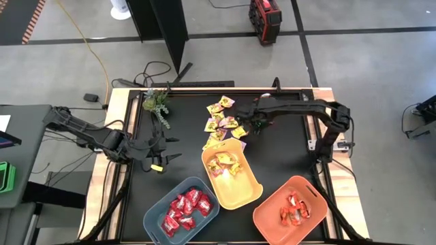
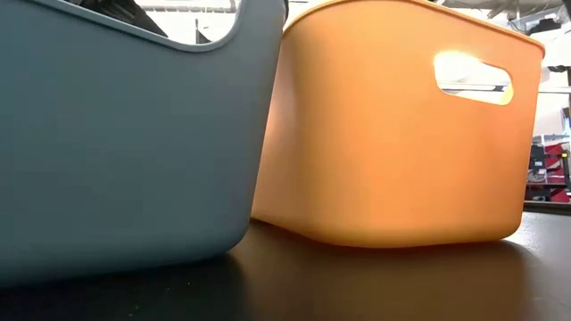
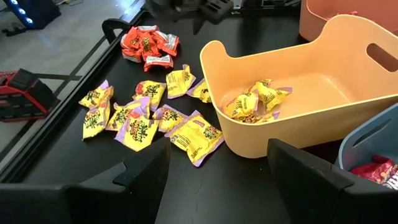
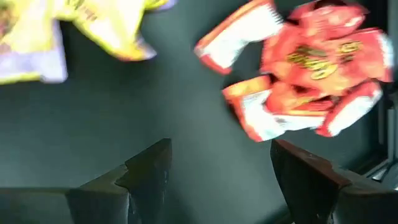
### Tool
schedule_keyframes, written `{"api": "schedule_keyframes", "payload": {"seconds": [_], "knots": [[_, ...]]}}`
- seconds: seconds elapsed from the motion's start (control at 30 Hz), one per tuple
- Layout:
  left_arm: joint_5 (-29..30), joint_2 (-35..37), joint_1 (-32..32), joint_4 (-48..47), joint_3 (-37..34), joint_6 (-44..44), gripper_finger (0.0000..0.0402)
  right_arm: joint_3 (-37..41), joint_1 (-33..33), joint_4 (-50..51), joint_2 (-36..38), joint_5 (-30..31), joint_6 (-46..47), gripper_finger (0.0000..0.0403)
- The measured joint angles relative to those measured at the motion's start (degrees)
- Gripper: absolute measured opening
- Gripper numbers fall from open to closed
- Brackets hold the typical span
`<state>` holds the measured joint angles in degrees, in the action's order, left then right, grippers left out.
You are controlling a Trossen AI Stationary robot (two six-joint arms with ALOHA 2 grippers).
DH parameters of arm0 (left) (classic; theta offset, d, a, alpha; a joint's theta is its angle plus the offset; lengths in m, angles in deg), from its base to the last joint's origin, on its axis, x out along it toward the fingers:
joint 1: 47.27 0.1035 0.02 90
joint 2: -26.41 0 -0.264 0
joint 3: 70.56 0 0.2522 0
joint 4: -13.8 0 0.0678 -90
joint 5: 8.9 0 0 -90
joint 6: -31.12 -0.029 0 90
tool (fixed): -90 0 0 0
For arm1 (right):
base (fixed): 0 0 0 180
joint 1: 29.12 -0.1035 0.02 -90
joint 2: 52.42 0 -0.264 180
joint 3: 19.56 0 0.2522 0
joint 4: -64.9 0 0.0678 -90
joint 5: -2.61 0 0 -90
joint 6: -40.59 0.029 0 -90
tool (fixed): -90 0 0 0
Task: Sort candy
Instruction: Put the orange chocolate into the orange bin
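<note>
Loose yellow candy with pink marks [image 1: 221,121] [image 3: 140,118] lies on the black table beyond the yellow bin. A small heap of orange-red and white candy [image 3: 149,45] [image 4: 311,62] lies next to it. My right gripper [image 1: 253,126] [image 4: 217,162] hangs open above the table beside that heap, pointing steeply down, with nothing between its fingers. My left gripper [image 1: 163,153] [image 3: 217,155] stands open at the table's left, aimed at the yellow candy and holding nothing.
Three bins stand at the near edge. The blue-grey bin [image 1: 182,211] holds deep red candy, the yellow bin [image 1: 231,173] yellow candy, and the orange bin [image 1: 293,211] orange-red candy. A green plant sprig [image 1: 157,102] lies at the far left. Bin walls fill the low view.
</note>
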<state>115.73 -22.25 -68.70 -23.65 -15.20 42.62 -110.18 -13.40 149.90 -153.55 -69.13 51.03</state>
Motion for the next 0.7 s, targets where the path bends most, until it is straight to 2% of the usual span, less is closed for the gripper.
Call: {"api": "schedule_keyframes", "payload": {"seconds": [0.17, 0.33, 0.53, 0.7], "knots": [[0.0, 0.0, 0.0, 0.0, 0.0, -0.3, 0.0263, 6.9, 0.9, -3.2, -0.4, 2.3, 0.0, 0.0289], [-1.0, 0.0, 0.0, 0.0, 0.0, -0.2, 0.0263, 11.6, 2.3, -7.5, -0.4, 7.8, -0.2, 0.0289], [-1.2, 0.0, 0.0, 0.0, 0.0, 0.1, 0.0263, 11.9, 3.7, -14.7, -0.4, 7.8, -5.8, 0.0289], [-1.2, 0.0, 0.0, 0.0, 0.0, 0.9, 0.0263, 11.9, 6.1, -15.2, -1.1, 6.3, -6.2, 0.0289]]}}
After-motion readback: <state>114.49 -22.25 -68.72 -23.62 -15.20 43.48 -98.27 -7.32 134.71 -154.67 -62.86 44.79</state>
